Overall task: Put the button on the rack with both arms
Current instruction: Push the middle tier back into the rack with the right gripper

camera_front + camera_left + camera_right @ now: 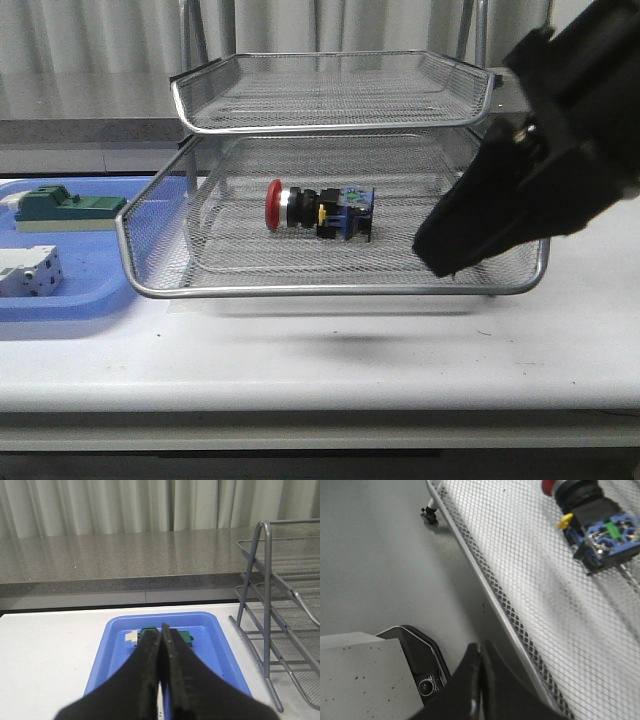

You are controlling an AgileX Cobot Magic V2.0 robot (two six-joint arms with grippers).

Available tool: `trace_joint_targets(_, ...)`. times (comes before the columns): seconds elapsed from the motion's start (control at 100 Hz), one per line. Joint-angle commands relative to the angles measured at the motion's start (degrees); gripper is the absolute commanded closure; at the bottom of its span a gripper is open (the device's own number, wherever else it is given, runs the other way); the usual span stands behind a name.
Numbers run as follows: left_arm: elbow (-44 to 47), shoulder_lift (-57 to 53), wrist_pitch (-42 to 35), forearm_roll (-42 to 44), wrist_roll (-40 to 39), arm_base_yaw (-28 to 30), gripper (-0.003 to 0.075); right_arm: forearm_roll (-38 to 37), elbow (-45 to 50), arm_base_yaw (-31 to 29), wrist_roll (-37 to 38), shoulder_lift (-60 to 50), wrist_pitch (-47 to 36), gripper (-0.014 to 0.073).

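Red-headed black button (pixel 318 210) lying sideways, frame centre, in silver wire-mesh rack (pixel 330 290). Likely light, rigid; best gripped across black body. Right tool (pixel 481 652), left tool (pixel 161 632): both closed, empty.

The rack (pixel 330 290) is bright silver wire mesh on a smooth, shiny metal rim; the button (pixel 318 211) lying on its side in the lower tier has a glossy red plastic head at 9 o'clock, a black plastic body, and a blue and yellow plastic block at 3 o'clock; the blue tray (pixel 112 650) is smooth, slightly glossy plastic; the table (pixel 320 360) is matt white; both closed grippers, left (pixel 161 635) and right (pixel 480 652), look matt black
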Motion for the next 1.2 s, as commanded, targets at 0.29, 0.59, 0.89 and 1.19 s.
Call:
trace_joint_targets(0.29,-1.76,0.11,-4.58,-0.39,-0.58,0.12,0.0740,-0.46,-6.75,7.58,-1.02,10.90,-5.28,0.0662)
trace_joint_targets(0.59,-1.76,0.11,-4.58,-0.39,-0.58,0.12,0.0740,-1.87,-9.08,8.64,-1.02,14.76,-11.30,0.0662)
trace_joint_targets(0.89,-1.76,0.21,-4.58,-0.39,-0.58,0.12,0.0740,-2.55,-11.30,6.86,-1.02,17.20,-16.80,0.0662)
trace_joint_targets(1.19,-1.76,0.21,-4.58,-0.39,-0.58,0.12,0.0740,-3.79,-17.68,0.77,-1.02,20.26,-15.61,0.0662)
